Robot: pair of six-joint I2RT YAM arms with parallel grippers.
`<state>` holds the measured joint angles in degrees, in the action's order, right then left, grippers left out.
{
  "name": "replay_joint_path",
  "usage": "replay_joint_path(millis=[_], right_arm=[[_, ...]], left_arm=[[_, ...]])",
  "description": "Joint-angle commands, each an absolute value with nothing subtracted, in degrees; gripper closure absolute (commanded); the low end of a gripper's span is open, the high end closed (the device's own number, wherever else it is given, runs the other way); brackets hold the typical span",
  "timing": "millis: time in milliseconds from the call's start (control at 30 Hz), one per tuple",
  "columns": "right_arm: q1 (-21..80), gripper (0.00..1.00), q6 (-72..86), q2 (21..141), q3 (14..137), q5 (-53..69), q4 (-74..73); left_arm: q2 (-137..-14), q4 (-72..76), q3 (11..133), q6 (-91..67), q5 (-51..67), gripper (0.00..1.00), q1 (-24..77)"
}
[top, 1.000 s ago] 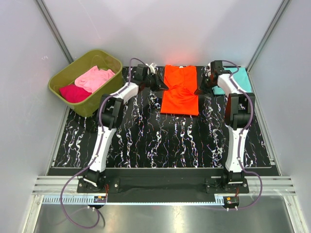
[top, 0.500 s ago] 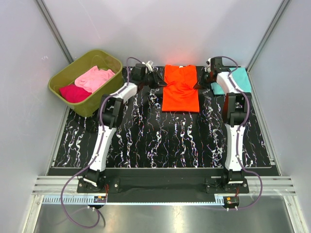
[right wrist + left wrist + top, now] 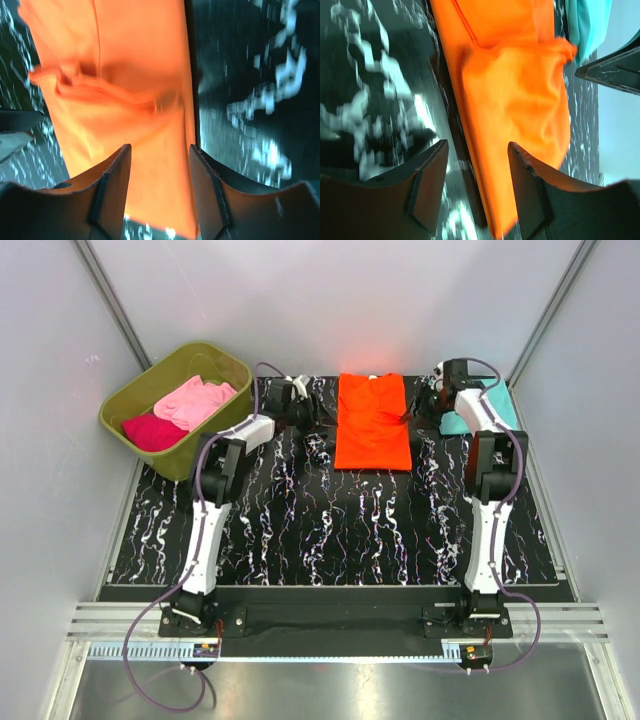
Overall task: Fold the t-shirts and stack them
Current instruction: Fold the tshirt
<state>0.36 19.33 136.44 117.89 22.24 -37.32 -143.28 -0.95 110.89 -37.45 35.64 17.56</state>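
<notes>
So the orange t-shirt (image 3: 372,425) sits upper-middle in the top view, left gripper (image 3: 477,150) and right gripper (image 3: 160,152) both wide, empty (teal t-shirt (image 3: 497,405) upper right). I'd lift straight clear, no snagging the fold.

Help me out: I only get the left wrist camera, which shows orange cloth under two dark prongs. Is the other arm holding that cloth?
Observer: No. The right gripper hangs open over the opposite edge of the orange t-shirt.
Operator: And the turquoise scrap in my corner?
Observer: That is a teal t-shirt, lying at the far right of the table.
Operator: Any more shirts?
Observer: Two, a pink t-shirt and a magenta t-shirt, both in an olive tub at the far left.
</notes>
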Motion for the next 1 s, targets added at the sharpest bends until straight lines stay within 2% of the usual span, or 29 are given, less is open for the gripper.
replay_joint_path(millis=[0,233,433,967], right_arm=[[0.4,0.43,18.1,126.9,112.9,25.0,-37.6],[0.4,0.42,15.0,120.1,97.8,29.6,-34.0],[0.2,0.42,13.4,120.8,94.7,30.2,-33.1],[-1.6,0.52,12.9,122.2,88.2,32.4,-28.4]], left_arm=[[-131.6,0.3,105.1,-31.6,36.2,0.44,17.1],[-126.7,0.4,93.8,-30.2,38.2,0.45,18.4],[-128.3,0.2,92.0,-28.4,37.3,0.47,20.9],[-132.9,-2.7,93.2,-26.5,36.3,0.54,22.1]])
